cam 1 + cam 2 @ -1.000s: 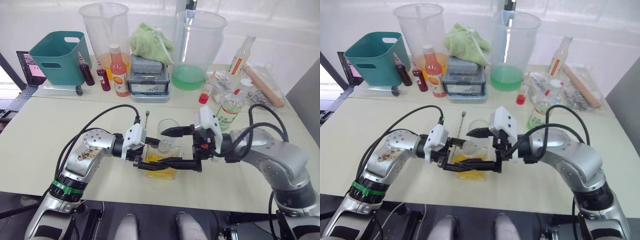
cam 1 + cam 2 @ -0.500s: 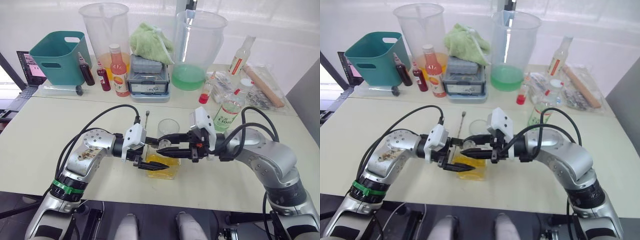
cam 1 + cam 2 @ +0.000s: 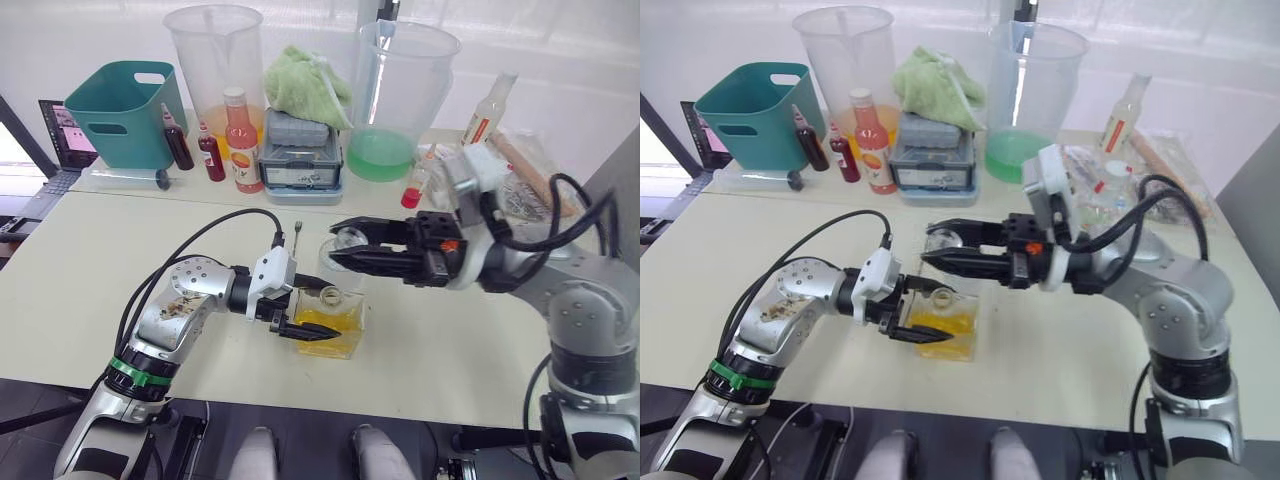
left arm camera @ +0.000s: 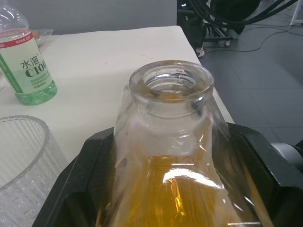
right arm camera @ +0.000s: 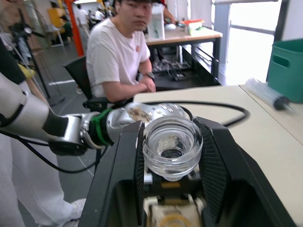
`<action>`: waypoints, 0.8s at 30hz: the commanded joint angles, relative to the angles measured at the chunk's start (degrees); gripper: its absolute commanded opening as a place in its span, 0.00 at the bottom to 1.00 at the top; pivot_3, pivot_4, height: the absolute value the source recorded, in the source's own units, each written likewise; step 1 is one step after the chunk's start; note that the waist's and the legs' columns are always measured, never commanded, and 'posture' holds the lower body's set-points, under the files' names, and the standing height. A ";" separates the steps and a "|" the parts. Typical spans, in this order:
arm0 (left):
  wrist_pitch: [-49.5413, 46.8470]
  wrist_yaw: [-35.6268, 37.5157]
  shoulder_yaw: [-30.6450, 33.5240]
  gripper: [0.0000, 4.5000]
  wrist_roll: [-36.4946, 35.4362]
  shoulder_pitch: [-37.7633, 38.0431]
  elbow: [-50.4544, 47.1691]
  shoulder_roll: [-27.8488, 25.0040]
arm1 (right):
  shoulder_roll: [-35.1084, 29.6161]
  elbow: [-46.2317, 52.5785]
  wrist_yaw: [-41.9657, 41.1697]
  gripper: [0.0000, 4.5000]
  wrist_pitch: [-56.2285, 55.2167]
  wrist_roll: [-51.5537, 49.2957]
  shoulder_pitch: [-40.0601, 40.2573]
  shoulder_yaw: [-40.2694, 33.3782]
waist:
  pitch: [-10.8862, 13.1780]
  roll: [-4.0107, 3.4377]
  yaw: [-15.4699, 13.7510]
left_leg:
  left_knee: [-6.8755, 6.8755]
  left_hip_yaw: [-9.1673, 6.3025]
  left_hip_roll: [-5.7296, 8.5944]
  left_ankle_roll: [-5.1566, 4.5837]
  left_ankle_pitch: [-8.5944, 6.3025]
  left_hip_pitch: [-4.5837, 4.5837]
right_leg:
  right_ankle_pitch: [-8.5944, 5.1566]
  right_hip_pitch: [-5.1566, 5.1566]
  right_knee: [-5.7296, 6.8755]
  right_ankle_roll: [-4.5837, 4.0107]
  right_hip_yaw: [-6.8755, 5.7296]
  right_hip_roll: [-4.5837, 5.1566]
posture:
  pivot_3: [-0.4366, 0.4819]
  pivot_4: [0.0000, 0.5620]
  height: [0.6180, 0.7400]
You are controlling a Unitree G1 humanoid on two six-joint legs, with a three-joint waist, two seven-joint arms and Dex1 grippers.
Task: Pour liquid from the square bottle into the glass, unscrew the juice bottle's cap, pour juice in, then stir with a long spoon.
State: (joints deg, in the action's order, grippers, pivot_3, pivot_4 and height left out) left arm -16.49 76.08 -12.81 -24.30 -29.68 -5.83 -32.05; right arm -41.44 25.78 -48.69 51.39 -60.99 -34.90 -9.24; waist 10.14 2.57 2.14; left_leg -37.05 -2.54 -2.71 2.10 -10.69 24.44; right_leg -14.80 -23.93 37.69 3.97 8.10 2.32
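Glass square bottle [image 3: 330, 325] stood upright on the surface [image 3: 90, 270], open neck upward, clamped in the left end effector [image 3: 312, 331]; the right end effector [image 3: 345, 246], raised above, gripped a glass stopper [image 5: 172, 144].

A pale cream worktop [image 3: 90, 260] runs across the room, with a white wall [image 3: 90, 40] behind it at 12 o'clock. Beyond its edge lies a grey floor [image 4: 265, 85]. A person in a white T-shirt [image 5: 118, 56] sits near a desk [image 5: 184, 35], and a bright window [image 5: 251, 28] lights the room.
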 commanded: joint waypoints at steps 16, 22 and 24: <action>-1.31 -4.39 1.00 0.62 -0.92 1.77 -4.73 1.82 | -6.28 -55.24 3.01 0.24 -40.24 33.71 19.28 -19.44 | -0.05 -0.37 1.44 | 0.02 0.09 0.10 -0.02 0.01 -0.71 | -0.29 0.79 -0.23 0.48 0.13 0.05 | 0.48 0.27 0.86; -2.05 -5.57 1.41 0.62 -1.07 2.33 -6.16 1.63 | -4.98 -66.09 6.80 0.24 -48.36 39.01 14.78 -17.94 | -0.02 -0.69 1.75 | 0.08 0.09 0.13 -0.02 0.01 -0.67 | -0.28 0.79 -0.27 0.48 0.18 0.07 | 0.48 0.27 0.86; -2.26 -6.02 1.51 0.62 -1.01 2.45 -6.53 1.61 | -3.96 -68.77 7.81 0.24 -48.90 39.76 13.70 -17.44 | -0.02 -0.69 1.84 | 0.08 0.08 0.14 -0.02 0.01 -0.67 | -0.28 0.80 -0.29 0.48 0.18 0.08 | 0.48 0.27 0.86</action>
State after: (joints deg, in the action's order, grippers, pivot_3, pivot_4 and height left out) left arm -19.19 70.76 -12.52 -24.15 -26.75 -9.37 -30.73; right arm -45.68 -41.93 -41.76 4.22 -21.71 -20.36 -26.39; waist 10.12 1.89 3.97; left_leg -36.97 -2.46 -2.58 2.08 -10.68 23.75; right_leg -15.08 -23.11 37.40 4.44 8.27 2.40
